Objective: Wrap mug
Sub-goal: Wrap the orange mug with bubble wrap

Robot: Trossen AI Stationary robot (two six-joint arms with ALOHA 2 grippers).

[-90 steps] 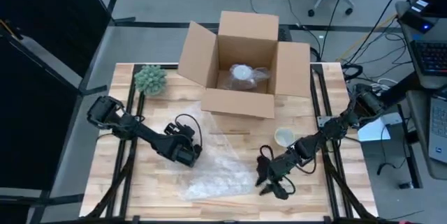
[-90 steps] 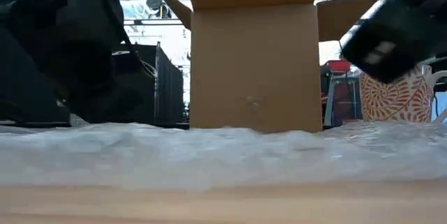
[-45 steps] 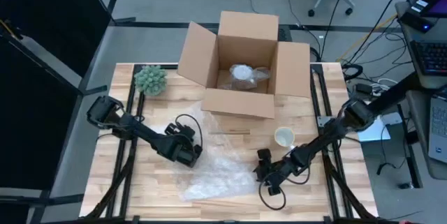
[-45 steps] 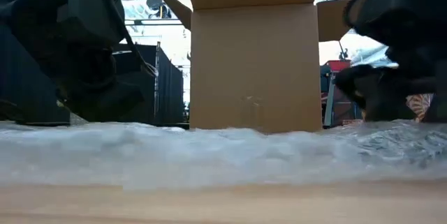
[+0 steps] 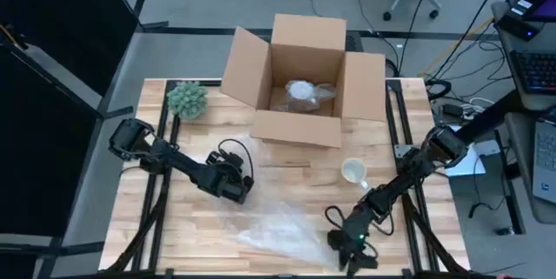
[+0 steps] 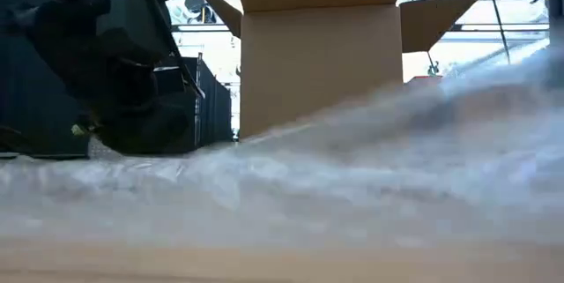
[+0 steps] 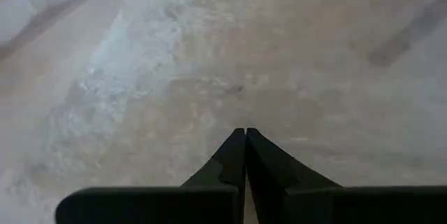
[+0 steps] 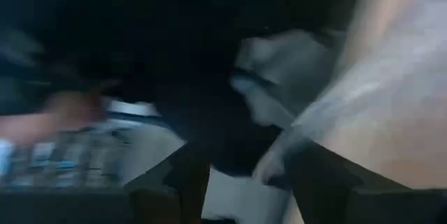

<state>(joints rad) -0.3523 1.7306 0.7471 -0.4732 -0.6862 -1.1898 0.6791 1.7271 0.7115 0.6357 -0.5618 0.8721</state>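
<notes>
A clear bubble wrap sheet lies on the wooden table's near middle, and its right part rises off the table in the low view. The mug stands upright on the table to the far right of the sheet, untouched; the raised wrap hides it in the low view. My right gripper is at the sheet's near right end, its fingers apart. My left gripper is shut, its tips pointing down at the sheet's far left part. My right gripper is open at the bubble wrap's near right end; the blurred wrist view shows wrap between the fingers. That end is lifted and the sheet slopes down to the table on the left. My left gripper's shut tips stand over the wrap; whether they touch it, I cannot tell.
An open cardboard box holding a wrapped bundle stands at the far middle. A small green plant sits at the far left. Bare wood lies along the near left.
My right gripper has gone toward the table's near edge and somewhat right, taking the wrap's right end with it. That end has lifted off the table, and the sheet has been drawn out into a wedge, while its far left part has stayed by my left gripper.
</notes>
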